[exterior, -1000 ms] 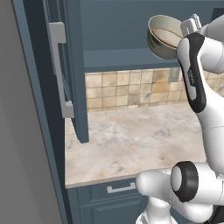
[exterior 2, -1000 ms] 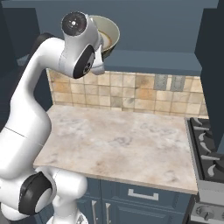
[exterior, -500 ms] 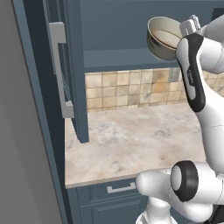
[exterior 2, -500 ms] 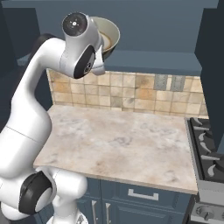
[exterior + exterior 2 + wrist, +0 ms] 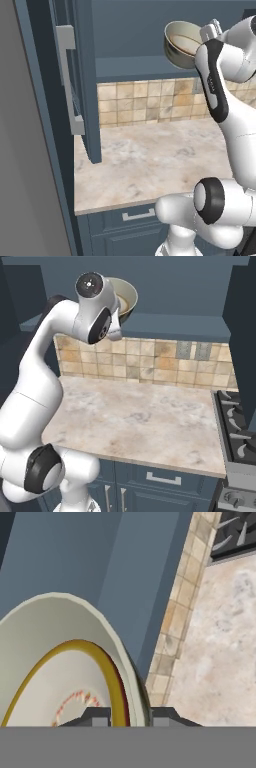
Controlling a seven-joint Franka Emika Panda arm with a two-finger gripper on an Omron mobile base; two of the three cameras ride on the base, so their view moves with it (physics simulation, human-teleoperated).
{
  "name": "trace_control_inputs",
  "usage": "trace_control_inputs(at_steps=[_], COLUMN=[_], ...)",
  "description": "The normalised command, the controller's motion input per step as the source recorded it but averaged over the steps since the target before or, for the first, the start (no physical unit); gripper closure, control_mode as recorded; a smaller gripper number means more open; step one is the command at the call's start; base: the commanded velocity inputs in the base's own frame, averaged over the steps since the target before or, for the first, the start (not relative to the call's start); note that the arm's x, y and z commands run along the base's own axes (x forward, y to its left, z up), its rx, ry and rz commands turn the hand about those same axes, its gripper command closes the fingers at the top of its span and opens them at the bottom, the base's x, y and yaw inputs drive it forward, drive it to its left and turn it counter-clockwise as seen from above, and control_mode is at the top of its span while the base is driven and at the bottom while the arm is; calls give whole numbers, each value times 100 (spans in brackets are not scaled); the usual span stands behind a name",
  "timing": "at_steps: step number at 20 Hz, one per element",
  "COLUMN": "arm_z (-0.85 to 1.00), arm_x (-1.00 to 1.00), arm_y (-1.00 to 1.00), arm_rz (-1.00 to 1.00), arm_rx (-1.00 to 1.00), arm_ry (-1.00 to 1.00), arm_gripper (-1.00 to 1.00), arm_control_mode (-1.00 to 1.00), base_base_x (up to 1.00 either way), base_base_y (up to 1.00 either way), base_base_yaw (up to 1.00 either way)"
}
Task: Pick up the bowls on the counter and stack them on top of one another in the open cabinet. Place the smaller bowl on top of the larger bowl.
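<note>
bowl (image 5: pixel 181 44): held high, tilted somewhat, in front of the cabinet (image 5: pixel 135 30) opening, well above the table (image 5: pixel 150 160)
fingers (image 5: pixel 128 716): closed on the bowl rim, one tip each side of the wall
second bowl: a yellow-rimmed inner ring shows inside the cream one in the hand view; can't tell if it's a separate bowl
cabinet door (image 5: pixel 75 80): swung open, left of the arm
stove (image 5: pixel 240 426): right end of the table
</note>
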Motion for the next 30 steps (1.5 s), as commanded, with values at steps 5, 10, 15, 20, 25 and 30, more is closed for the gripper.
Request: trace_control_inputs(at_steps=[5,10,15,20,25,30], arm_z=[-2,-5,-4,-2,-3,-3], arm_x=[40,36,34,33,34,31], arm_y=[5,4,4,3,4,5], arm_rz=[0,0,0,0,-1,-1], arm_rx=[0,0,0,0,0,0], arm_ry=[2,4,3,1,0,0], arm_gripper=[100,100,100,100,100,100], arm_control_mode=[-100,-100,-100,-100,-100,-100], base_base_x=[0,0,0,0,0,0], base_base_y=[0,0,0,0,0,0], base_base_yaw=[0,0,0,0,0,0])
